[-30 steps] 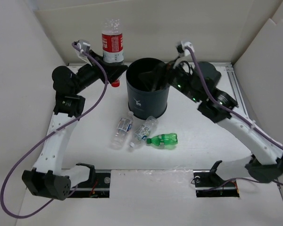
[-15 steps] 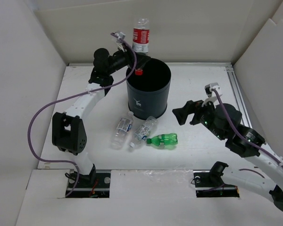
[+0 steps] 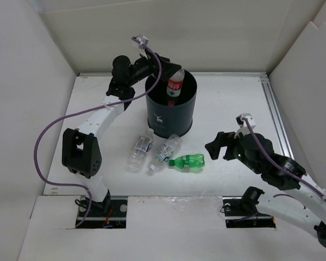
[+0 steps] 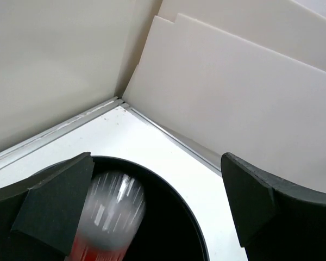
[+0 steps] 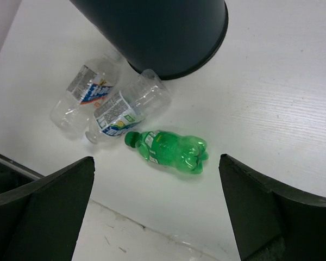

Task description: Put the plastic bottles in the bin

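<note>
Leaning inside the bin, red-label bottle between released, spread left fingers

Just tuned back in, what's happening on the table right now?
The left gripper is over the bin with its jaws apart. The red-label bottle is tilted inside the bin's mouth, free of the jaws and blurred in the left wrist view, so it is likely dropping in. Three bottles lie on the table in front of the bin: one clear bottle, a second clear bottle and the green bottle. The right gripper hangs open above the green bottle, holding nothing.
</note>
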`<state>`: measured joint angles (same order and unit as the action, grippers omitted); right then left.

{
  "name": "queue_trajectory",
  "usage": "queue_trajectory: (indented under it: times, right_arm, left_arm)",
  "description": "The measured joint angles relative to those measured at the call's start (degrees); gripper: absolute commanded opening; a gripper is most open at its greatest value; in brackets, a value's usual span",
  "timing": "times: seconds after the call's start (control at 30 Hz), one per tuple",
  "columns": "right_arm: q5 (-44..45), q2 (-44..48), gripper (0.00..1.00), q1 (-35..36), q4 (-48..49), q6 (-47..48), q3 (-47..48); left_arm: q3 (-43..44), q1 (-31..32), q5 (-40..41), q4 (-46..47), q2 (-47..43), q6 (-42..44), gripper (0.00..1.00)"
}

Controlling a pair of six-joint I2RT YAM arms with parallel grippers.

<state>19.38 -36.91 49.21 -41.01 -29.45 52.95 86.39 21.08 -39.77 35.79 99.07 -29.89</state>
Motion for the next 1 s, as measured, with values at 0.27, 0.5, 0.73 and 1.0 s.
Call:
queue_trajectory:
  times: [0.27,0.5,0.73,1.0]
  right_arm:
    - [-1.07,-9.01,1.0,2.19,-0.15,-0.11,-4.87]
    - [-1.99,-23.52,1.0,5.44,1.07,4.81,-3.74]
    - [3.5,-31.82,1.0,7.21,2.14,4.85,-1.75]
    - [15.56,-39.26,0.97,11.98,-10.93,-37.35,10.1]
  left_arm:
    - [0.13,0.61,2.38,-1.6,-0.46,-0.74,1.0]
    - [2.67,0.66,15.45,-20.06,-11.37,-0.52,1.0]
    - [-3.28,0.57,26.95,-32.3,-33.27,0.02,1.0]
    - [-16.13,0.57,31.89,-41.31,-45.16,-0.63,1.0]
